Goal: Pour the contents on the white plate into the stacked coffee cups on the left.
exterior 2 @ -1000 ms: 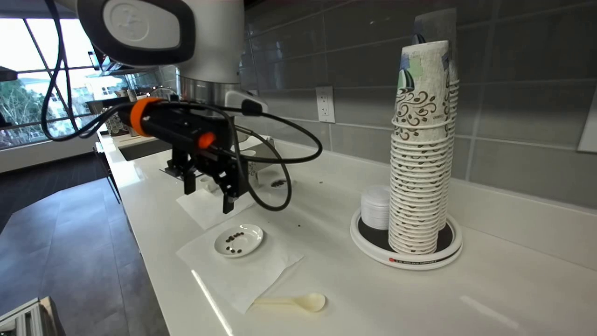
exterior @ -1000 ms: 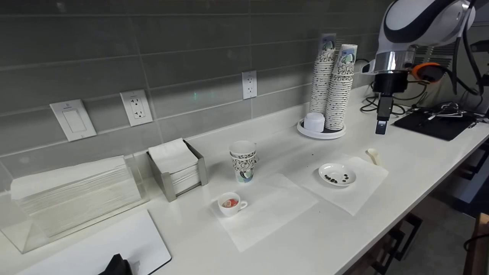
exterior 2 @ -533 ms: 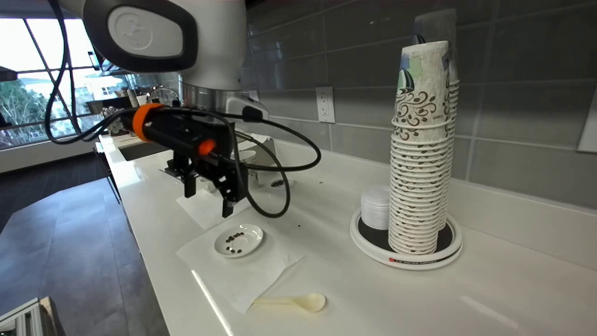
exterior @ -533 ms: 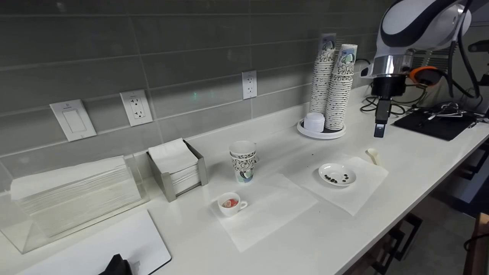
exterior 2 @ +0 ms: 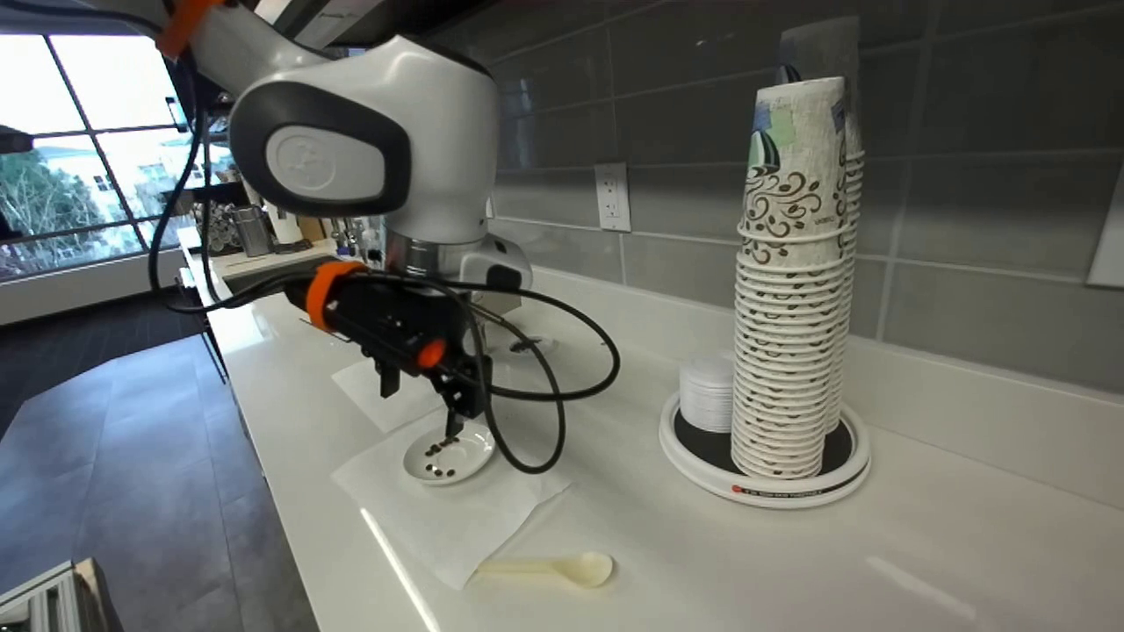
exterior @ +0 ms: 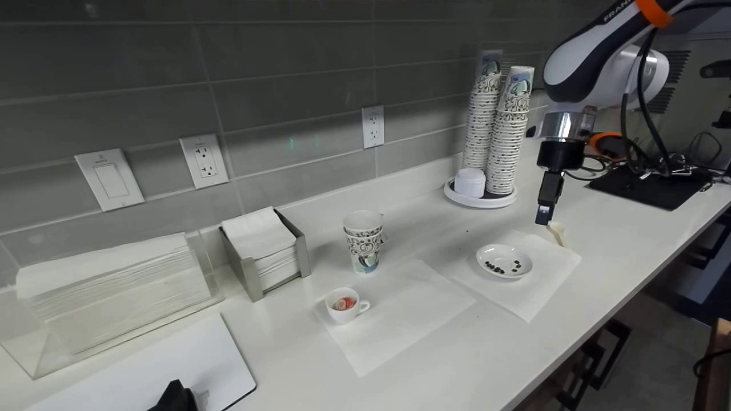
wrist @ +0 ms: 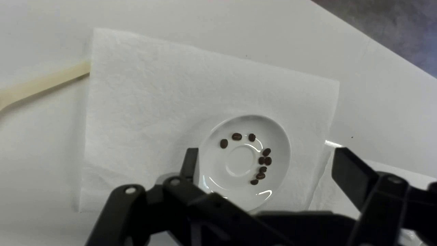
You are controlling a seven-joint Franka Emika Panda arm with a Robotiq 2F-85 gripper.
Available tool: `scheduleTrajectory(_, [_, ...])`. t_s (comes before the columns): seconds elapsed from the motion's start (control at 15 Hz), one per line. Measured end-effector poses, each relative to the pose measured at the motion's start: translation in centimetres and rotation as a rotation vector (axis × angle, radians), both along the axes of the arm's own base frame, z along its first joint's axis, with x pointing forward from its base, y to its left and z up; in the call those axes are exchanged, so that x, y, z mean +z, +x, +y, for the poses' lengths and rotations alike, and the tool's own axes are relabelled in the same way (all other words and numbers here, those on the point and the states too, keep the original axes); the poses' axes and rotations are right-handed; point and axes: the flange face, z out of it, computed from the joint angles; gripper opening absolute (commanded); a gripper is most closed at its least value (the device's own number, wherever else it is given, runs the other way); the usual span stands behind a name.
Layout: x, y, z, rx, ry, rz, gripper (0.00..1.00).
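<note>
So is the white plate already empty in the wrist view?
No, several dark brown beans lie on the white plate there.

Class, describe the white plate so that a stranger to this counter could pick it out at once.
On the counter, find the two tall towers of paper cups, then the white paper sheet nearer to them. The white plate lies on that sheet, round and shallow. Unlike the white cup farther along, it has no handle and holds scattered dark beans.

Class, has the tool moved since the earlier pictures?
Yes: in an exterior view, the tool has moved down and left in the picture, nearer the plate.
</note>
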Motion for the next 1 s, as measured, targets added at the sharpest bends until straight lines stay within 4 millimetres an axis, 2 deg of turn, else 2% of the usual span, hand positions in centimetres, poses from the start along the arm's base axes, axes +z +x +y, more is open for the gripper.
scheduleTrajectory(0.27, [-2.4, 0.4, -1.1, 0.006, 0.048, -0.034, 1.00])
scheduleTrajectory(0.6, [-4.9, 1.3, -1.2, 0.029, 0.104, -0.039, 1.00])
scheduleTrajectory(0.73, [-5.8, 1.8, -1.1, 0.035, 0.116, -0.034, 0.87])
scheduleTrajectory(1.0, [-7.1, 2.6, -1.2, 0.035, 0.126, -0.023, 0.71])
